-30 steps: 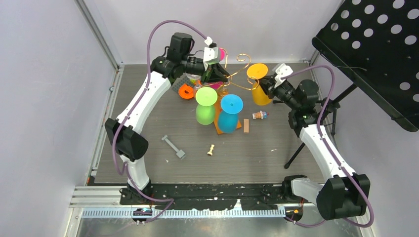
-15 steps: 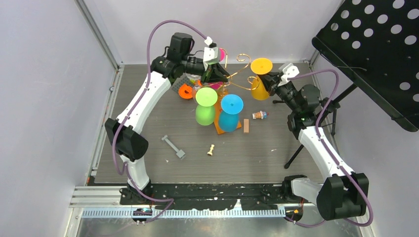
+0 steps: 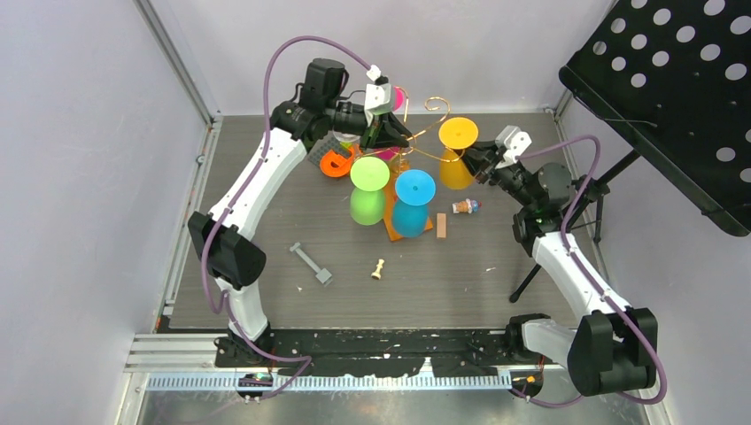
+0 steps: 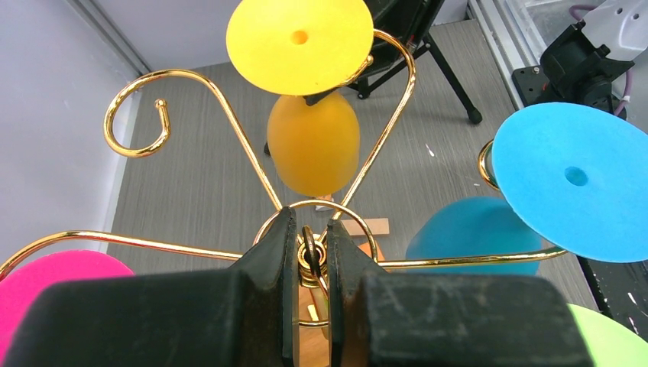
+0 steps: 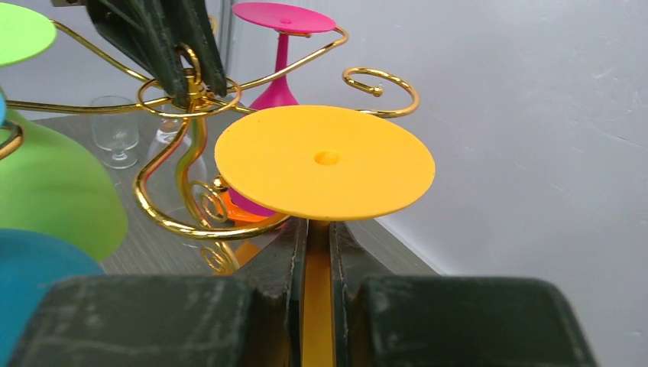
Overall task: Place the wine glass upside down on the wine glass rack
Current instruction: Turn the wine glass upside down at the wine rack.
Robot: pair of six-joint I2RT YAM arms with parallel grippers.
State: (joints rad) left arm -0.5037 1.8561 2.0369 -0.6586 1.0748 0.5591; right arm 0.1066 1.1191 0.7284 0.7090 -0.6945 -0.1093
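Glass first: yellow wine glass point(image 3: 457, 168) is upside down, foot on top, bowl hanging below, up in the air at the right side of the wine glass rack point(image 4: 160, 102); my right gripper point(image 5: 317, 238) is clamped on its stem just under the foot, fingers point(image 5: 279, 260) either side of the stem; from the left wrist camera the yellow foot overlaps one gold loop arm, cannot tell whether the foot rests on the wire or sits just beside it; my left gripper point(image 4: 309, 243) is pinched tight on the small ring at the top of the rack's central post, jaws nearly together; rack stands upright on its orange-brown wooden base point(image 3: 390, 228) mid-table; green glass point(image 3: 368, 191) and blue glass point(image 3: 411, 205) hang inverted on the near arms, side by side, feet up; pink glass point(image 5: 283, 47) hangs inverted on the far arm, mostly hidden behind my left wrist in the top view; one curled arm at the back right carries nothing; two clear glasses point(image 5: 116, 134) stand on the table point(image 3: 266, 297) behind the rack; orange ring-shaped thing point(image 3: 334, 163) left of the rack; small wood block point(image 3: 441, 226) just right of the base; small bottle point(image 3: 465, 206) near it; grey tool point(image 3: 310, 263) and pale pawn-like piece point(image 3: 378, 268) lie on the near side, well apart from the rack; black perforated music stand point(image 3: 673, 97) at the right edge.
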